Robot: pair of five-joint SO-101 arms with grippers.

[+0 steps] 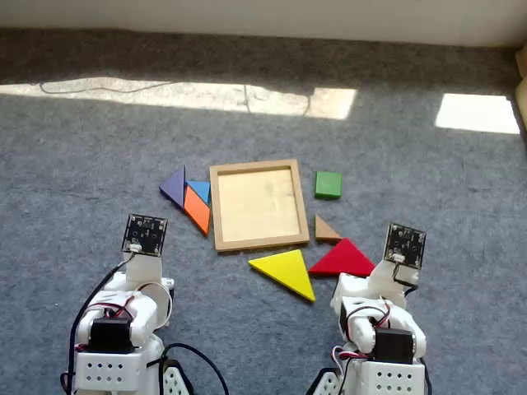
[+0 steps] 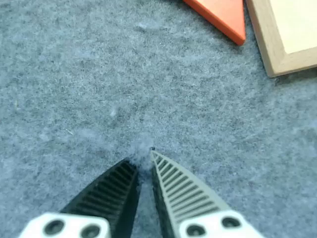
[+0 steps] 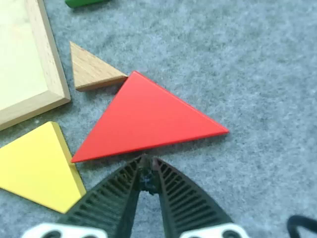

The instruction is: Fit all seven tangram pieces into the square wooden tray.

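Left gripper and right gripper sit clenched, empty; right should open wide, then pinch the red triangle squarely.

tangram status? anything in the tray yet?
Done: nothing; the wooden tray is empty. In hand: nothing; both grippers are shut, the right gripper tip by the red triangle, the left gripper over carpet short of the orange parallelogram. Left: all seven, also the yellow triangle, wooden triangle, green square, blue triangle and purple triangle, all on the carpet around the tray.
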